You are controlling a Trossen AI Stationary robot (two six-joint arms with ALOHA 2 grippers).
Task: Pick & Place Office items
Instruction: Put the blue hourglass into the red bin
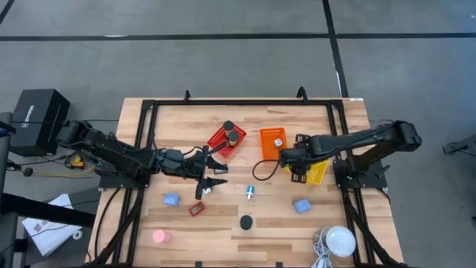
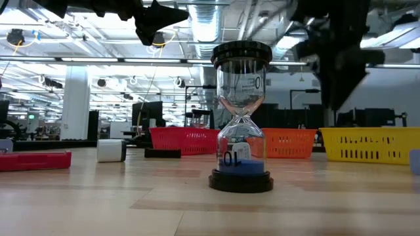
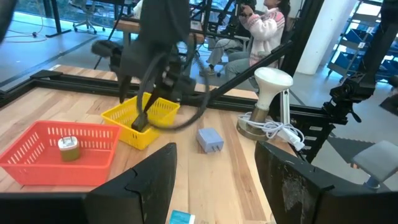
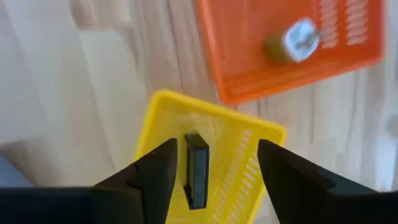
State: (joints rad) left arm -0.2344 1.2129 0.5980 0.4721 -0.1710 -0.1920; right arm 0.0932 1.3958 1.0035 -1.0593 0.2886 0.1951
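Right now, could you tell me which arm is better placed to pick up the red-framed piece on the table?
The left. The left gripper hangs open just beside the red-framed piece, on its own half of the table. The right gripper is open over the yellow basket, where a black rectangle lies, farther from that piece.

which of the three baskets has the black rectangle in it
The yellow basket, right under the right gripper with its fingers open. The black rectangle lies inside it. The orange basket holds a silvery bit, and the red basket holds dark-capped containers.
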